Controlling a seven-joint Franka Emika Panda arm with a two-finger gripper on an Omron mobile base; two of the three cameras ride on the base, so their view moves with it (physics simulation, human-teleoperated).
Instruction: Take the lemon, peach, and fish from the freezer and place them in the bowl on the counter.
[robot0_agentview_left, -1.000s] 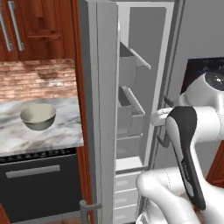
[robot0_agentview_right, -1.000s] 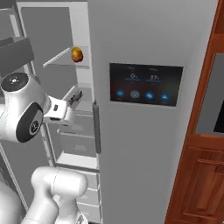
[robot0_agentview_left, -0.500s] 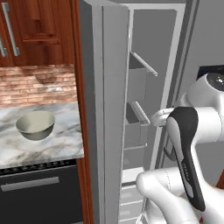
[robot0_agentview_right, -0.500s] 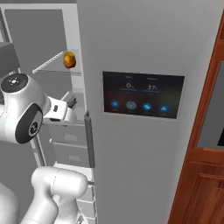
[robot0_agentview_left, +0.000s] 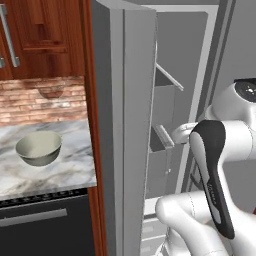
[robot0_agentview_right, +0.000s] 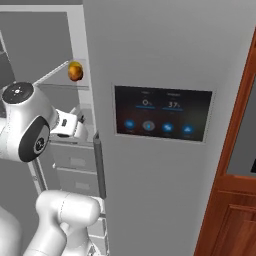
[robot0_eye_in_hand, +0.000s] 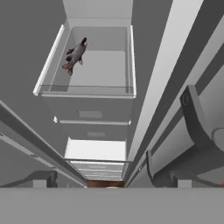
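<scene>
- You have the fish (robot0_eye_in_hand: 75, 54) lying in the freezer's (robot0_agentview_right: 150, 60) open drawer (robot0_eye_in_hand: 89, 89), at its far left corner.
- Your peach (robot0_agentview_right: 75, 71) sits on the glass shelf (robot0_agentview_right: 57, 75), near its front edge.
- The bowl (robot0_agentview_left: 38, 148) stands empty on the bench (robot0_agentview_left: 60, 170).
- Your fingers (robot0_eye_in_hand: 113, 181) are spread, grasping nothing.

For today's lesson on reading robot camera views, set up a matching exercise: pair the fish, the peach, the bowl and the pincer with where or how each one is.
Column 1:
1. fish
2. peach
3. bowl
4. pincer

Column 2:
A. on the marble counter
B. open, holding nothing
C. on the freezer's glass shelf
D. lying in an open freezer drawer

Pairs: 1-D, 2-C, 3-A, 4-B
</scene>
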